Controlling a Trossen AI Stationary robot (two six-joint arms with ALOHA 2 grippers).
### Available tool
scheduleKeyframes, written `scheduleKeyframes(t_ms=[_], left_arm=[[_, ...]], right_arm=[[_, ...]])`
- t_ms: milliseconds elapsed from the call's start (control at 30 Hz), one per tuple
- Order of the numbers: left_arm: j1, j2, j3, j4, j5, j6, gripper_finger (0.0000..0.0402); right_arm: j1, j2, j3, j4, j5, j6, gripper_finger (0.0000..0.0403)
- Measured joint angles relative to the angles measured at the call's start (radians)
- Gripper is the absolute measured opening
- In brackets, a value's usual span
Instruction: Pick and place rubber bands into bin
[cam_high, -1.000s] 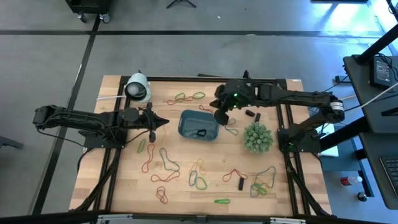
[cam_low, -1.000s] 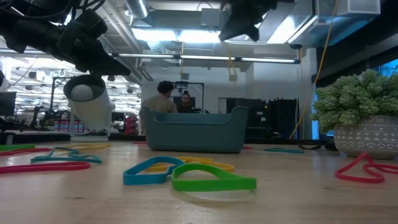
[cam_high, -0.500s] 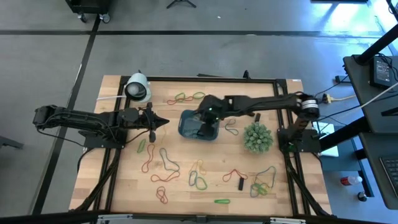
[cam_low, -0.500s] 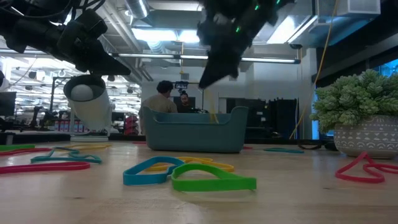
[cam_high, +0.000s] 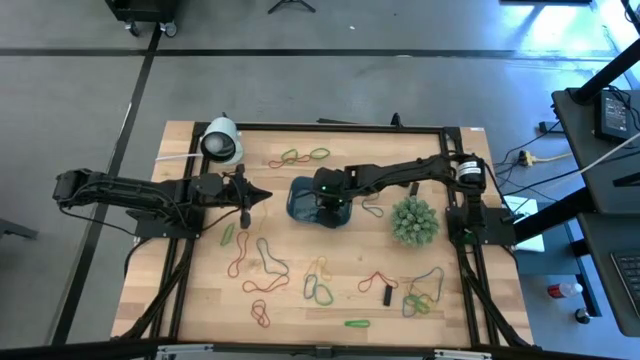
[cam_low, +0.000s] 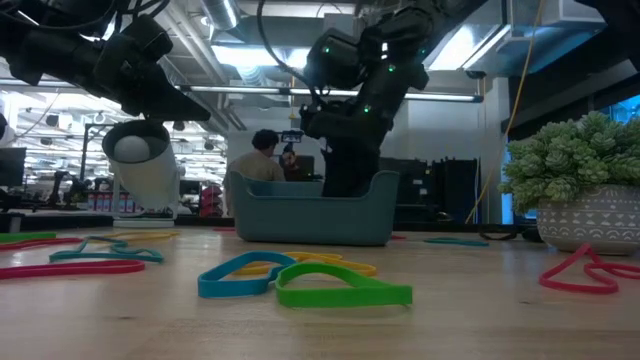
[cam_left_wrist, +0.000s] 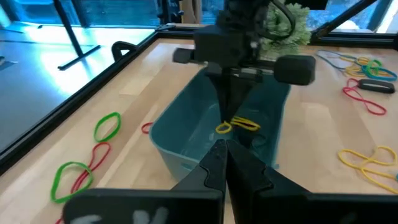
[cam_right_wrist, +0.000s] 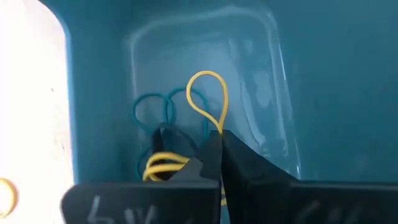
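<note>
right gripper (cam_right_wrist: 219, 144) pinching thin yellow rubber band (cam_right_wrist: 208, 99), smooth teal bin (cam_right_wrist: 267, 74)

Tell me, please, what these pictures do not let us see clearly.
- High view: the inside of the bin is covered by the right gripper.
- Low view: the bin's wall hides that gripper's tips and the yellow rubber band.
- Right wrist view: the bands beneath are partly hidden behind its fingers.

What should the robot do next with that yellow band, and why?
Probably open the right tool and let go: it is shut on the yellow rubber band and already reaches down inside the blue bin, so the band should drop in.
</note>
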Motion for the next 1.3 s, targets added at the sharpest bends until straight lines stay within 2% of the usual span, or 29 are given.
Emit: scheduleKeyframes(t_ms=[167, 467, 633, 833, 900, 1000, 1133, 1300], left_arm=[[0.000, 0.000, 0.000, 0.000, -0.038, -0.001, 0.0001], [0.000, 0.000, 0.000, 0.003, -0.038, -0.001, 0.0001], [0.000, 0.000, 0.000, 0.003, -0.038, -0.001, 0.0003], [0.000, 0.000, 0.000, 0.008, -0.039, -0.017, 0.0002], [0.000, 0.000, 0.000, 0.018, -0.039, -0.018, 0.0003], [0.000, 0.000, 0.000, 0.034, -0.039, -0.022, 0.0002], [0.000, 0.000, 0.000, 0.034, -0.039, -0.036, 0.0002], [0.000, 0.000, 0.000, 0.034, -0.039, -0.035, 0.0005]], right_arm=[[0.000, -0.002, 0.000, -0.010, 0.000, -0.002, 0.0025], [0.000, -0.007, 0.000, -0.012, 0.000, -0.002, 0.0102], [-0.001, -0.007, 0.012, -0.047, 0.000, -0.005, 0.0132], [-0.005, -0.007, 0.104, -0.211, 0.000, -0.004, 0.0137], [-0.005, -0.008, 0.122, -0.216, -0.005, -0.005, 0.0138], [-0.003, -0.008, 0.122, -0.217, -0.072, -0.074, 0.0138], [-0.001, -0.008, 0.112, -0.214, -0.035, -0.013, 0.0138], [-0.003, -0.008, 0.111, -0.218, -0.015, -0.012, 0.0138]])
